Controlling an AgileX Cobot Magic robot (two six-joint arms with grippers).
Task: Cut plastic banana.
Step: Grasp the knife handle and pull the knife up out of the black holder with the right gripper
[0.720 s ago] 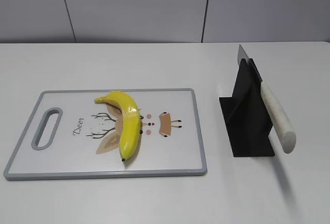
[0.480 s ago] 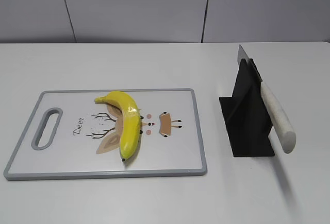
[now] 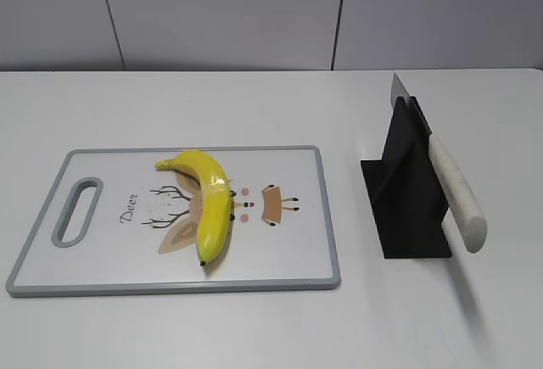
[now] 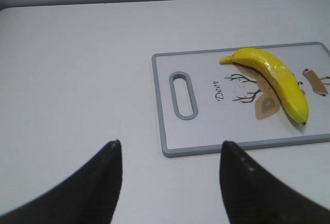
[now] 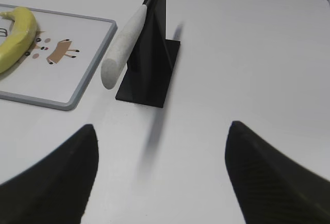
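Fingers (image 4: 111, 180) of the left gripper (image 4: 170, 183) stand spread wide apart over bare white counter (image 4: 77, 80), holding nothing, just short of the cutting board's near edge. The right gripper (image 5: 160, 175) is likewise spread, its two dark fingers (image 5: 67, 170) empty above the counter on the near side of the knife stand.

Beyond the left fingers lies the cutting board (image 3: 288, 277), white with a grey rim, a slot handle at its left end and a deer drawing in the middle. The plastic banana (image 3: 209, 205) lies on that drawing, whole, its curve running from the board's far middle toward its near edge, seam dots showing mid-length.

Right of the board, apart from it, stands the black knife stand (image 3: 405, 199). A knife (image 3: 454, 191) rests in it at a tilt, pale handle pointing toward the near side, blade tip poking out above the stand's far top.

Compared with the earlier exterior frames, nothing differs: banana, board, stand and knife sit exactly as before, and no arm has entered that view.
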